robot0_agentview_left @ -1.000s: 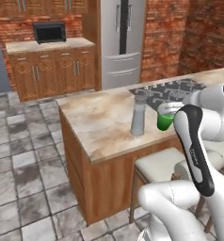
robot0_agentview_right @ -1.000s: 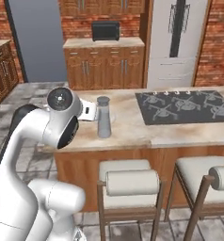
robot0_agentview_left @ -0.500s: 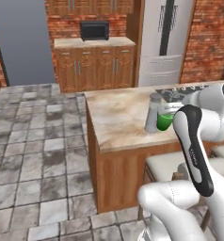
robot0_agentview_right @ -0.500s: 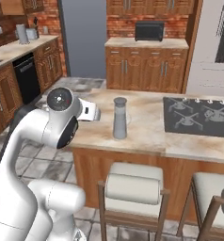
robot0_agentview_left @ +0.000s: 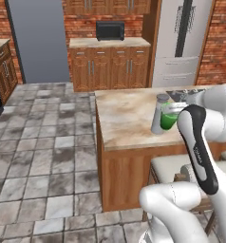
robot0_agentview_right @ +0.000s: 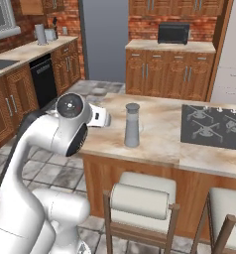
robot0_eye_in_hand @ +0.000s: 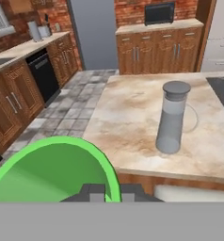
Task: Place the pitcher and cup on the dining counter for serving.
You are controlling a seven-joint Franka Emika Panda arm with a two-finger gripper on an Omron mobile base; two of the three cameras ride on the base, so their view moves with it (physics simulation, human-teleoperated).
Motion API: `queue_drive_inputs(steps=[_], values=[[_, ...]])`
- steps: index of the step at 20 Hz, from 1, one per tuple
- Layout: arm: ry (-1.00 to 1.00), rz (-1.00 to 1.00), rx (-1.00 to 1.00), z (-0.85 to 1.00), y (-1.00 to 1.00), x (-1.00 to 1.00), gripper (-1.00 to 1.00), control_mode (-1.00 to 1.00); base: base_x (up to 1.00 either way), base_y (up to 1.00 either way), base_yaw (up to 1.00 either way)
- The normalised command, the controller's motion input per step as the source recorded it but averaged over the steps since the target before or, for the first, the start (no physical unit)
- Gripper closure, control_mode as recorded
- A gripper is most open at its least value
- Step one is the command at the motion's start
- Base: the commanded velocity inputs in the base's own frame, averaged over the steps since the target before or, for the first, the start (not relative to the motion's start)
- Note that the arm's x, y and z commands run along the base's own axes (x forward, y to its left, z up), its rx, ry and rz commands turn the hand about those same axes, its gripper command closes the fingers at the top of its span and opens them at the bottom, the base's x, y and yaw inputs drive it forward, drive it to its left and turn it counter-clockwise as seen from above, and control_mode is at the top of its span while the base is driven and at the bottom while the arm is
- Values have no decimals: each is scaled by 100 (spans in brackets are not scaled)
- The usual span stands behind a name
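Observation:
The grey pitcher (robot0_agentview_left: 158,114) (robot0_agentview_right: 132,125) (robot0_eye_in_hand: 172,117) stands upright on the dining counter (robot0_agentview_left: 124,121) (robot0_agentview_right: 159,131) (robot0_eye_in_hand: 132,108), left of the cooktop. My gripper (robot0_eye_in_hand: 112,192) is shut on the rim of the green cup (robot0_agentview_left: 169,118) (robot0_eye_in_hand: 57,172), held in the air. In the left base view the cup shows just right of the pitcher, partly behind my arm. From the hand view the cup is on the stool side of the counter's near edge, and the pitcher lies ahead and to the right.
A black cooktop (robot0_agentview_right: 214,126) fills the counter's right part. Padded stools (robot0_agentview_right: 140,198) (robot0_agentview_left: 174,166) stand along its near side. Wall cabinets with a microwave (robot0_agentview_left: 110,31) and a fridge (robot0_agentview_left: 181,42) are behind. A wall counter (robot0_agentview_right: 21,59) runs on the left.
The whole scene has shifted in both base views, so the base has moved. The pitcher stays on the counter and the cup stays in my grip.

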Motion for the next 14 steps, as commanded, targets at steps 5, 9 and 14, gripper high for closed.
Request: queue_drive_inputs(steps=[5, 9, 14], values=[[3, -1, 0, 0, -48, 37, 100, -100, 0, 0, 0], [14, -2, 0, 4, -58, 43, 100, -100, 0, 0, 0], [14, -2, 0, 3, -63, 40, 100, -100, 0, 0, 0]])
